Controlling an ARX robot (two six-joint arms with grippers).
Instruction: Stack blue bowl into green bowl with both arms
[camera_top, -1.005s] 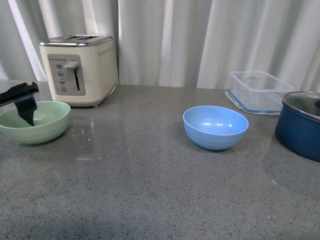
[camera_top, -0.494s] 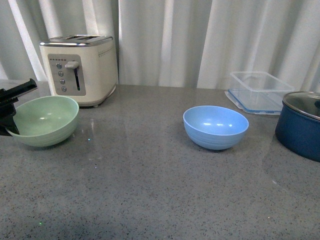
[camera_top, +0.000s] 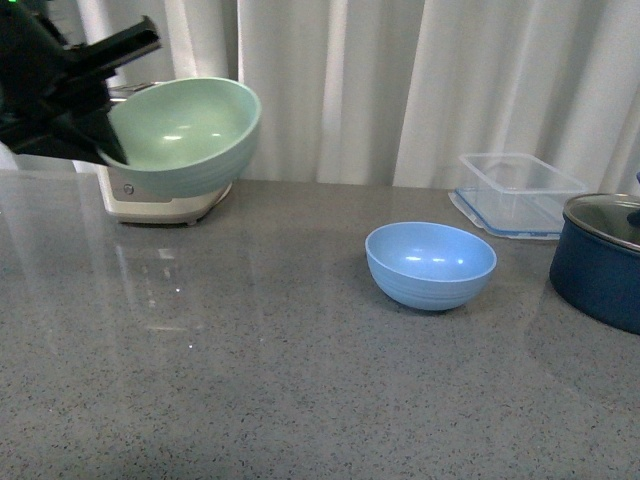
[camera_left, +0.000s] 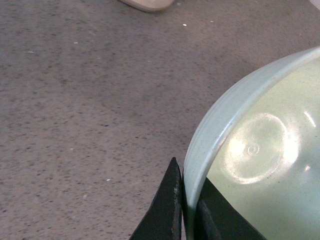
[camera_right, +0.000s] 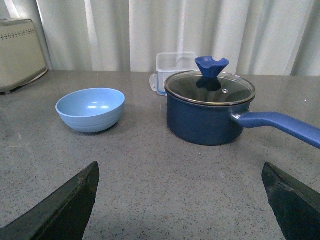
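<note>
Counter (camera_top: 300, 380) open around blue bowl (camera_top: 430, 265); left gripper (camera_left: 189, 197) pinches raised green bowl (camera_top: 185, 135) by rim, right gripper (camera_right: 180, 167) seemingly spread

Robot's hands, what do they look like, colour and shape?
Both are matte black. The left hand has two flat fingers tapering to points; its arm is bulky and black too. The right hand shows two broad, wedge-shaped black fingertips.

Your left arm (camera_top: 40, 90) shows as a bulky matte black housing with a small green light (camera_top: 12, 4) at its upper edge. Your left gripper (camera_left: 187, 212) ends in two thin black blades that taper to points, with faintly glossy edges. Your right gripper (camera_right: 182, 202) shows two plain black wedge-shaped fingers (camera_right: 67, 205).
</note>
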